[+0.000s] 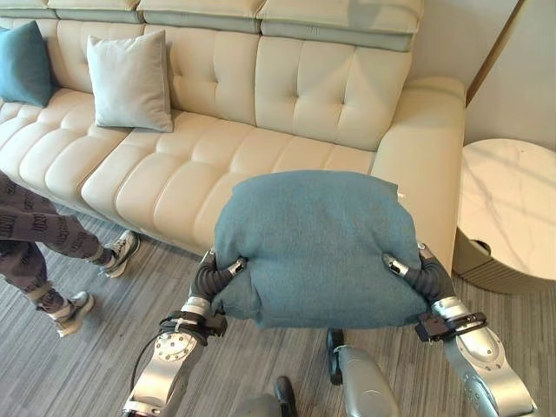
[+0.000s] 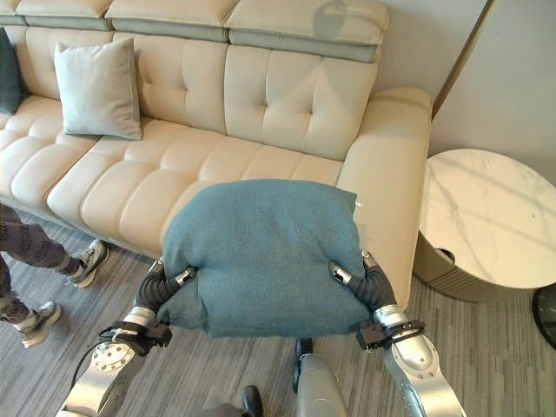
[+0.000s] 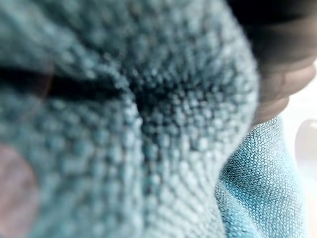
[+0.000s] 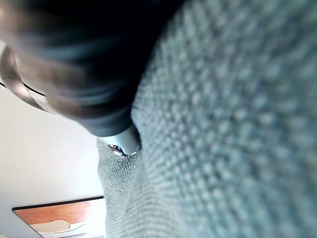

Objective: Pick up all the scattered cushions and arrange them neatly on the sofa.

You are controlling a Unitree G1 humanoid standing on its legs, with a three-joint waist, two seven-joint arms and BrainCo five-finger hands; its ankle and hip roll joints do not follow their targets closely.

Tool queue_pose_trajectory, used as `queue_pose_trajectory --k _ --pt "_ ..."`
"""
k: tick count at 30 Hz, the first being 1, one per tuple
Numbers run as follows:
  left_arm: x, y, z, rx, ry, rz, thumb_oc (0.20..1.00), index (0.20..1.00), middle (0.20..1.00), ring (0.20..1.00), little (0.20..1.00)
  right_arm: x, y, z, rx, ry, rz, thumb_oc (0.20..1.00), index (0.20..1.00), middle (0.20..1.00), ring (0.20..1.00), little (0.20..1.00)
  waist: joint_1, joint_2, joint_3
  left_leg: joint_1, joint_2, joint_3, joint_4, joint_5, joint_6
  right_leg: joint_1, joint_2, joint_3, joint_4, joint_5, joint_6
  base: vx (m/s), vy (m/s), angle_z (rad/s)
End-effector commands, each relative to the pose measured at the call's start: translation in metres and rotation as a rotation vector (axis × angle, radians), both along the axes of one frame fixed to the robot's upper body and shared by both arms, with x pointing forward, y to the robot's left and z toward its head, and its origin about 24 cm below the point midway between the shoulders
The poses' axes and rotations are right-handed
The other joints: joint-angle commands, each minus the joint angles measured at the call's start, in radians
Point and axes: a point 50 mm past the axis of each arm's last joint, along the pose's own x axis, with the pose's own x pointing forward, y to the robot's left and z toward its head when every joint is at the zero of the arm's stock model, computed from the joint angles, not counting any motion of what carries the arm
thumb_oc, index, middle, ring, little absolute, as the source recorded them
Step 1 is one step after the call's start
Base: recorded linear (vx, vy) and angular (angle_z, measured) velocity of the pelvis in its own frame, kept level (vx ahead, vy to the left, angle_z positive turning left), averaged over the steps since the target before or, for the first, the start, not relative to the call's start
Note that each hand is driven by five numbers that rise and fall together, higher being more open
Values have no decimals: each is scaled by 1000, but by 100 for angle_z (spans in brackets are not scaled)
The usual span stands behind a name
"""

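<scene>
The large teal knitted fabric cushion [image 1: 317,248] is held off the floor in front of the cream tufted leather sofa [image 1: 261,148], left hand [image 1: 217,274] and right hand [image 1: 413,271] each clamped on one side edge. A pale grey square cushion [image 1: 130,80] and a second teal cushion [image 1: 22,65] lean against the sofa's far-left backrest.

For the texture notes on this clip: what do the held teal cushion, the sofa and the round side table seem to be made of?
Teal cushion, gripped between left hand and right hand: coarse knitted or woven fabric, matte; the wrist views show pebbly loops.
Sofa: cream leather or faux leather, smooth with soft sheen, tufted seams.
Side table: white marble-look top, faint grey veining; real stone or not, unclear.
</scene>
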Motion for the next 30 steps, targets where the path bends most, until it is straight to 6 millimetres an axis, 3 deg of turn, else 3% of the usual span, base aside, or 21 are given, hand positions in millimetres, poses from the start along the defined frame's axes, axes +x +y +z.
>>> queue_pose_trajectory --k 1,3,4,5,8,12,15,19,20,21,22,25,27,30 --pt "11 -22 51 -51 -278 -114 200 200 200 200 200 5 17 49 102 -282 97 200 200 200 200 200 -22 -31 -63 4 49 76 302 134 -46 112 25 32 -194 23 64 298 -121 7" --pt "12 -23 50 -49 -276 -115 200 200 200 200 200 6 15 50 92 -288 87 200 200 200 200 200 -21 -35 -63 -22 66 95 285 109 -28 125 24 46 -197 15 67 242 -8 -39" --pt "13 -22 50 -38 -272 -115 200 200 200 200 200 6 14 53 83 -302 81 200 200 200 200 200 -16 -50 -64 -57 82 96 184 61 -3 151 10 74 -205 8 84 379 163 -54" --pt "13 -20 51 -29 -274 -106 200 200 200 200 200 6 14 53 93 -307 74 200 200 200 200 200 3 -60 -62 -93 93 42 -12 101 -23 183 4 116 -206 -10 94 476 215 -34" --pt "13 -16 52 -31 -280 -68 200 200 200 200 200 8 14 49 80 -289 54 200 200 200 200 200 31 -67 -59 -159 94 -90 -103 201 -53 226 11 177 -212 -27 92 301 147 -75" --pt "8 -16 48 -47 -267 -62 200 200 200 200 200 4 18 40 76 -242 92 200 200 200 200 200 40 -65 -73 -128 87 -200 -78 160 -66 235 15 275 -164 -45 101 268 204 -106" --pt "8 -14 46 -38 -255 -63 200 200 200 200 200 5 19 35 55 -219 95 200 200 200 200 200 37 -55 -84 -84 65 -166 -106 131 -49 249 -14 316 -165 -38 122 316 321 -86" --pt "9 -9 46 -17 -248 -54 200 200 200 200 200 8 21 31 48 -202 86 200 200 200 200 200 55 -67 -82 -91 24 -146 -72 128 -29 239 -42 349 -166 21 149 122 219 -39" --pt "8 -5 46 -4 -247 -49 200 200 200 200 200 9 22 33 40 -212 83 200 200 200 200 200 61 -70 -89 -86 8 -123 -90 104 -7 229 -50 358 -165 27 162 92 229 -55" --pt "8 -4 46 5 -246 -49 200 200 200 200 200 10 23 35 41 -223 89 200 200 200 200 200 62 -68 -92 -74 4 -106 -109 99 6 220 -55 359 -156 27 167 78 433 -43" --pt "9 8 49 47 -257 -4 200 200 200 200 200 17 35 38 76 -249 112 200 200 200 200 200 91 -59 -86 -55 6 -29 -145 93 22 166 -102 258 -103 35 179 40 323 -42" --pt "12 13 48 73 -262 25 200 200 200 200 200 21 39 38 80 -258 121 200 200 200 200 200 95 -66 -81 -44 -18 -25 -168 99 30 123 -63 218 -101 33 172 12 132 -112" --pt "16 18 54 82 -292 57 200 200 200 200 200 27 48 50 104 -310 145 200 200 200 200 200 109 -65 -73 -63 -22 -19 -160 97 28 122 -73 171 -132 18 169 -38 -2 13" --pt "26 17 65 74 -354 84 200 200 200 200 200 38 59 66 127 -387 170 200 200 200 200 200 131 -64 -64 -105 -32 -30 -151 96 25 114 -70 170 -170 10 156 -56 -56 1"
